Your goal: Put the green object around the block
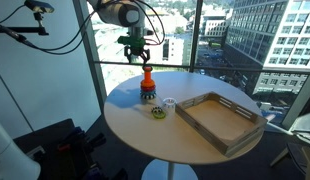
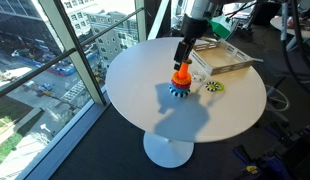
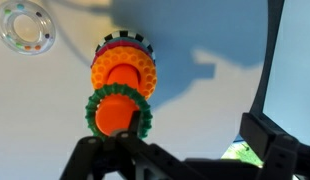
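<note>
"End effector [image 1: 137, 56] first: you had it hanging straight over the short upright orange peg on its darker, multi-coloured round base [image 1: 148, 80], near the middle of the round white surface [image 1: 145, 140]. Could you tell how its fingers stood?"

"You could, and so could I. In the wrist view both dark fingers showed, with a wide gap between them. What you could also see there was the small flat green toothed ring [image 3: 92, 110], encircling the orange peg's top. Whether it had dropped onto the base or was riding high on the peg, that view from above did not settle."

"How did you expect that ring to handle?"

"You should have judged it light, stiff plastic: no sag and little risk of breaking. The toothed rim would have offered your pads some bite, though so thin a piece could tip or skid if nudged off-centre. You would have done best gripping two opposite points of the outer rim, leaving the hole free for the peg. The clear round ring with coloured dots [image 3: 45, 38] lay well apart, so you need not have confused them."
</note>
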You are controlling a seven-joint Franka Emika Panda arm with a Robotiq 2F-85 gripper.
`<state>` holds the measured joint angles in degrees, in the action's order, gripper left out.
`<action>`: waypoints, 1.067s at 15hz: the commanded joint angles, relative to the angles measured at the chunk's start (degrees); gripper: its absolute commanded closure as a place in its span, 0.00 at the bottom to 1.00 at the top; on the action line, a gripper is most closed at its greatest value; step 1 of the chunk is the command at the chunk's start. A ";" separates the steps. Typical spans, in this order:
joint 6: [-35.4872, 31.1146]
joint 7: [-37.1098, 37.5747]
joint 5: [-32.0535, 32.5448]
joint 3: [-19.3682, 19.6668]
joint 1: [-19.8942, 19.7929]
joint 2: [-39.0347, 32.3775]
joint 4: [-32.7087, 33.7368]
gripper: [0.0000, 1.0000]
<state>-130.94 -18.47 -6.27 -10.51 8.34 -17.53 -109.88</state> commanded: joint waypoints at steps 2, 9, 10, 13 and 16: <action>2.08 -1.90 -2.72 -1.19 -1.47 1.60 -0.89 0.00; 3.88 -1.36 -3.51 -0.99 -1.35 1.57 -0.75 0.00; 3.84 -1.23 -3.39 -0.93 -1.31 1.57 -0.77 0.00; 3.79 -0.95 -3.02 -0.79 -1.23 1.55 -0.75 0.00; 3.57 -1.17 -2.96 -0.82 -1.27 1.71 -0.90 0.00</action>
<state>-128.21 -18.54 -8.45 -10.66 8.07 -17.50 -109.88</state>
